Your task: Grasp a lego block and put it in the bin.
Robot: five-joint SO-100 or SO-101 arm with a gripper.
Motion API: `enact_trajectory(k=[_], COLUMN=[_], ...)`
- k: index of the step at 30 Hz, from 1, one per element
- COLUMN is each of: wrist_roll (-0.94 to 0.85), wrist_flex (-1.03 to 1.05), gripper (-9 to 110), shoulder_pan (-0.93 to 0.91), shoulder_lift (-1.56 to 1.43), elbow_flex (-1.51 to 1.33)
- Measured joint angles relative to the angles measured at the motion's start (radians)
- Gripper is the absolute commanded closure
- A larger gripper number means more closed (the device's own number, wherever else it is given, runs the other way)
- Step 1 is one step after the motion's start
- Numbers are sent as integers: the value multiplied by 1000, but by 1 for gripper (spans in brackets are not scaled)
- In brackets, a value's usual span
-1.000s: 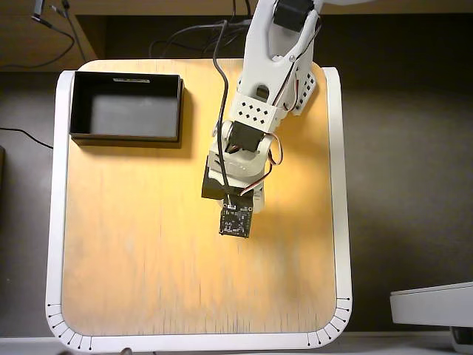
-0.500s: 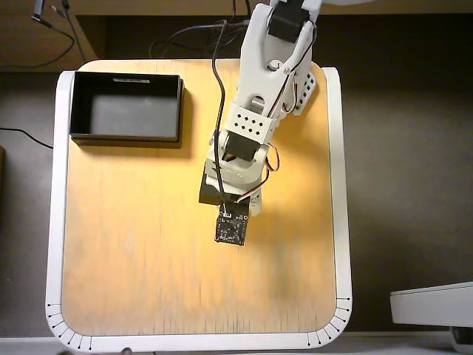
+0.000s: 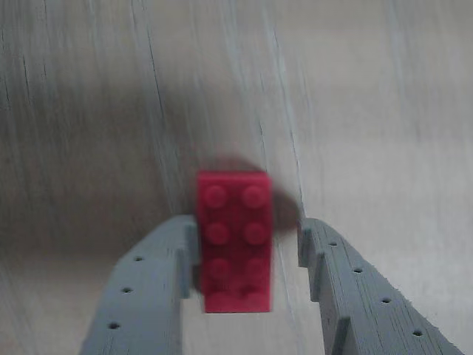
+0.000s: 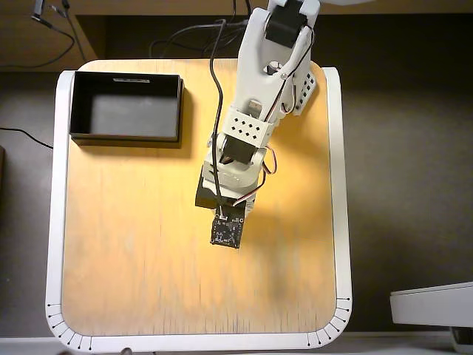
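- One red lego block (image 3: pixel 234 242) is seen in the lower middle of the wrist view, lying flat on the desk (image 3: pixel 355 111) with its studs up and its long side running up the frame.
- The gripper (image 3: pixel 240 288) is spread open around the block: the left finger (image 3: pixel 159 277) appears to lie against the block's left long side, while a clear gap is left between the right finger (image 3: pixel 336 274) and the right side.
- This straddle is judged to be the set-up for a pinch across the short width of the block, the narrower span being the easier one to close on; nothing is gripped yet.
- In the overhead view the block is hidden beneath the wrist camera board (image 4: pixel 227 229), near the middle of the desk (image 4: pixel 148 259).
- The bin (image 4: pixel 126 107) stands empty at the upper left of the overhead frame, well apart from the gripper, so a lift and a carry up and to the left are judged to be left to do.
- Against the overhead picture of a second ago, the arm (image 4: pixel 255 111) is seen leaned further toward the lower left, and the camera board has shifted slightly leftward; the bin has not been moved.
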State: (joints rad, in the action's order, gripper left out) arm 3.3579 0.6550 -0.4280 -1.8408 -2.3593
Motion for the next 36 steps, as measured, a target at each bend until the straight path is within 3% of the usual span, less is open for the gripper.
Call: enact_trajectory(k=[13,22,31,36], wrist_roll=[-67,-138,-169,-170], wrist_flex=[0,21,377,439], gripper=[101,101,101,101], shoulder_pan=[-40,-141,-313,-474], shoulder_lift=[-14,-305,-532,-558], elbow_flex=[0,0,199,282])
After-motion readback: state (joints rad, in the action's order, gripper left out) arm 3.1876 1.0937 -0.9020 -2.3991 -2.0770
